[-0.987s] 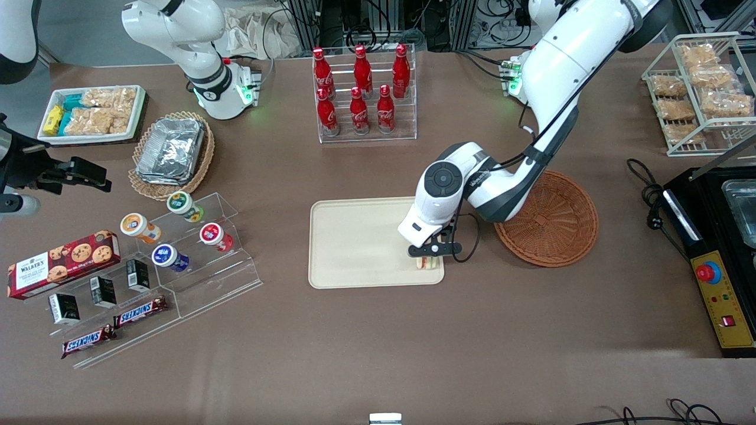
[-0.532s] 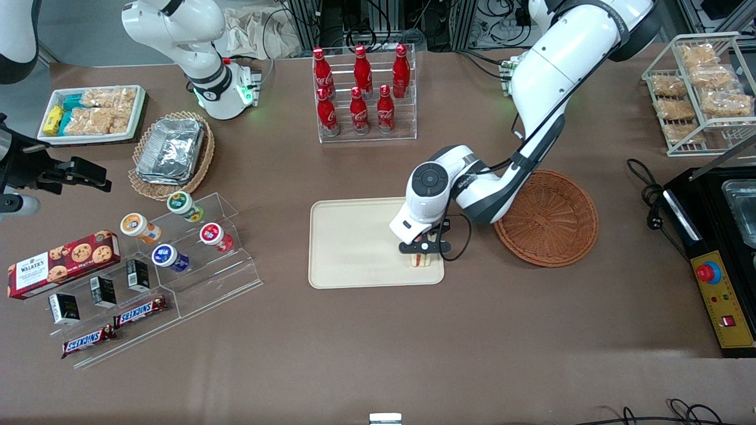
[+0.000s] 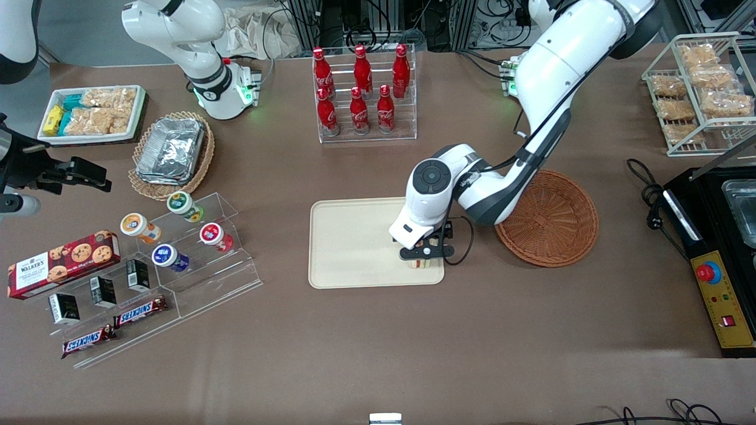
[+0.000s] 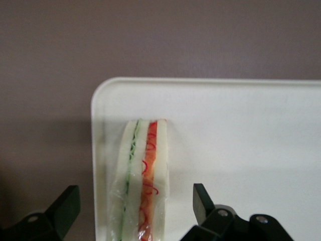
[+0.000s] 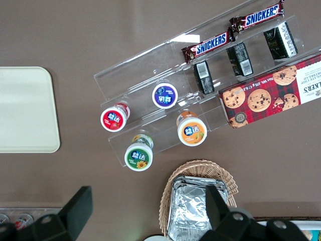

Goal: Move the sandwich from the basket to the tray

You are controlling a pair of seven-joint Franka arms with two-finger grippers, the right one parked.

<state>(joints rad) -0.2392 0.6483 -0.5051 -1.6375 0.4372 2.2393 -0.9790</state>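
The sandwich (image 3: 420,263) stands on its edge on the cream tray (image 3: 354,242), in the tray's corner nearest the front camera at the basket's end. In the left wrist view the sandwich (image 4: 143,175) shows white bread with green and orange-red layers on the tray (image 4: 241,140). My left gripper (image 3: 426,255) is just above it, open, with one finger on each side and a gap between each finger and the bread (image 4: 135,203). The reddish-brown wicker basket (image 3: 552,221) lies beside the tray toward the working arm's end, with nothing in it.
A rack of red cola bottles (image 3: 361,94) stands farther from the front camera than the tray. A clear stand with yoghurt cups and snack bars (image 3: 171,254), a tan basket of foil containers (image 3: 171,150) and a biscuit box (image 3: 62,262) lie toward the parked arm's end.
The gripper and sandwich shifted a little along the tray toward the parked arm's end, then stayed near the same spot over the tray's corner.
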